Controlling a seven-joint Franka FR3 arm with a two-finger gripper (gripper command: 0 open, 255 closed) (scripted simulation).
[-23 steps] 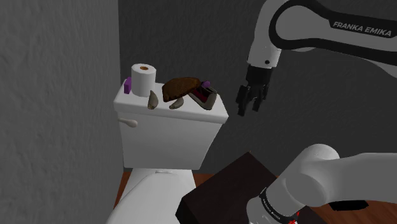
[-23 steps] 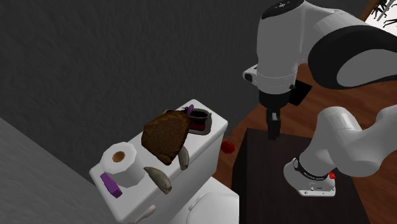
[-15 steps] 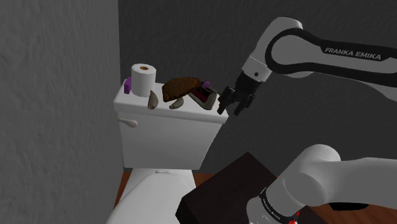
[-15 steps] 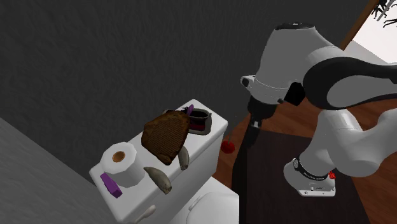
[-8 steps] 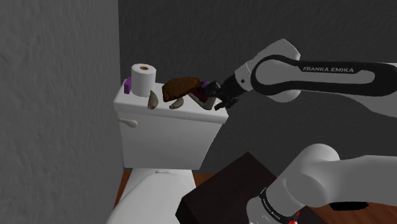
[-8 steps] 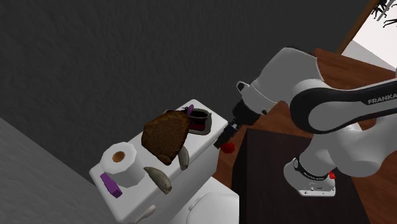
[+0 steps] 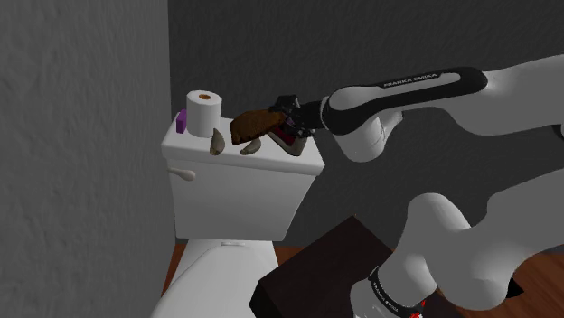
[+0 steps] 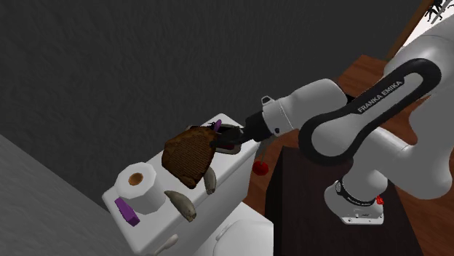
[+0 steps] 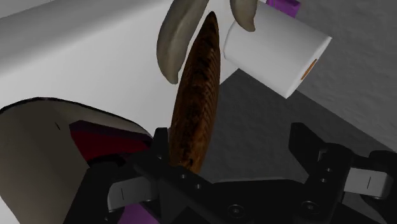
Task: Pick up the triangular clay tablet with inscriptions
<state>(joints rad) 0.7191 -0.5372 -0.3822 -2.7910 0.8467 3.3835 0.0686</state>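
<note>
The gripper (image 9: 235, 143) is holding its fingers spread apart, grasping nothing. The brown triangular tablet (image 9: 198, 83) is sitting tilted just beside one finger, on the white toilet tank lid (image 7: 271, 161), right of the toilet roll (image 7: 204, 110) in the shoulder view.

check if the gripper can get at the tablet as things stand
Probably yes. The open gripper is at the edge of the tablet, which stands between its fingers, close to one; nothing lies in the way.
</note>
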